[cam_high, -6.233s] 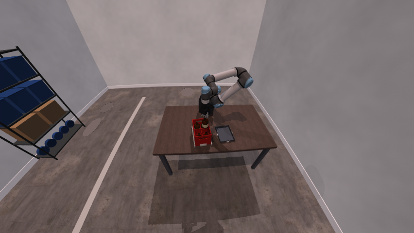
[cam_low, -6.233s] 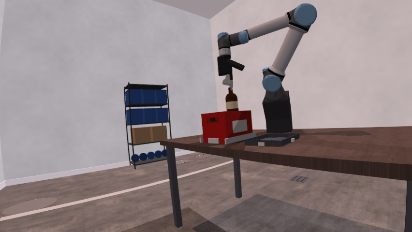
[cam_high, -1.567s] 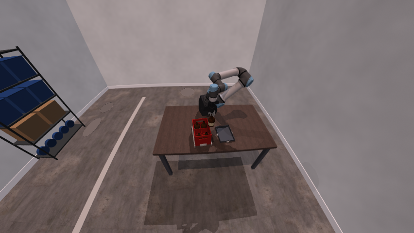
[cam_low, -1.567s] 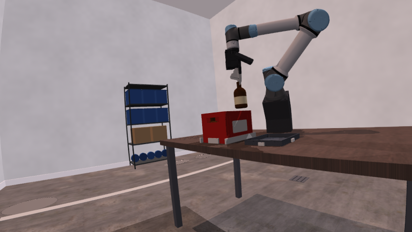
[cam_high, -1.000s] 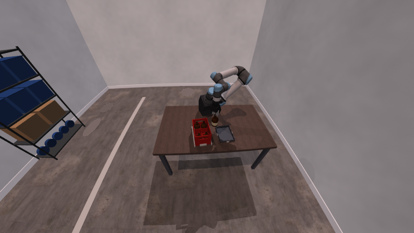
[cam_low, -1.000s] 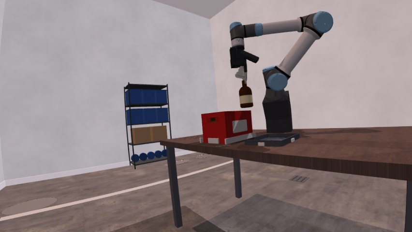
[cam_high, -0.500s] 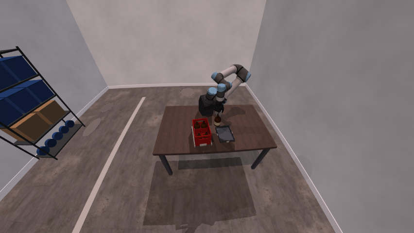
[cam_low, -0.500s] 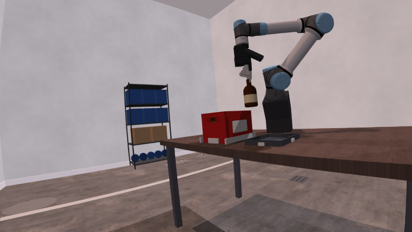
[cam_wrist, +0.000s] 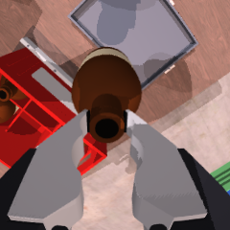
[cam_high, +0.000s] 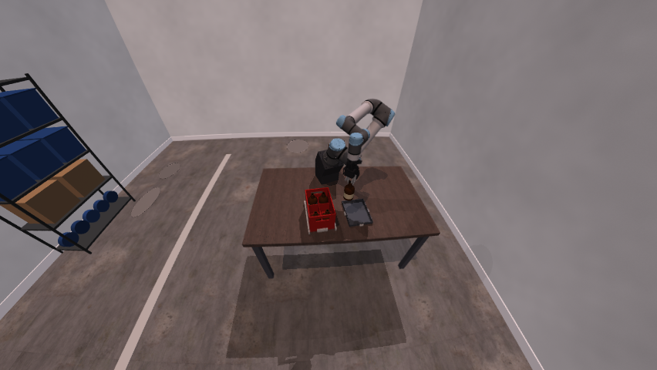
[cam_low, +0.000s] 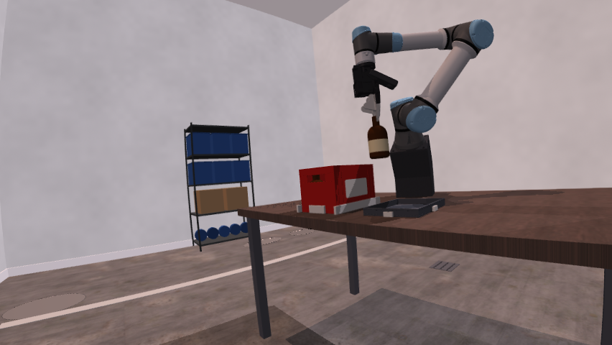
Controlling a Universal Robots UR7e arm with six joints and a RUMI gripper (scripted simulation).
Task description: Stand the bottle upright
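Observation:
My gripper [cam_low: 376,116] [cam_wrist: 106,111] is shut on the neck of a brown bottle [cam_high: 348,191] [cam_low: 378,141] [cam_wrist: 105,81] with a cream label. The bottle hangs nearly upright, well above the table. The black tray [cam_high: 369,217] [cam_low: 373,212] [cam_wrist: 186,32] lies on the table beside the crate; no bottle stands on it. The red crate [cam_high: 321,223] [cam_low: 317,195] [cam_wrist: 48,91] holds several brown bottles; two of them, a left one [cam_high: 312,199] and a right one [cam_high: 323,197], show clearest at its far end. Differences in neck thickness are too small to tell here.
The wooden table [cam_high: 395,202] [cam_low: 513,214] carries the crate and the tray, with a narrow gap between them. The arm's black base [cam_high: 326,167] [cam_low: 413,173] stands at the table's far side. A shelf rack [cam_high: 27,174] [cam_low: 223,157] stands away from the table.

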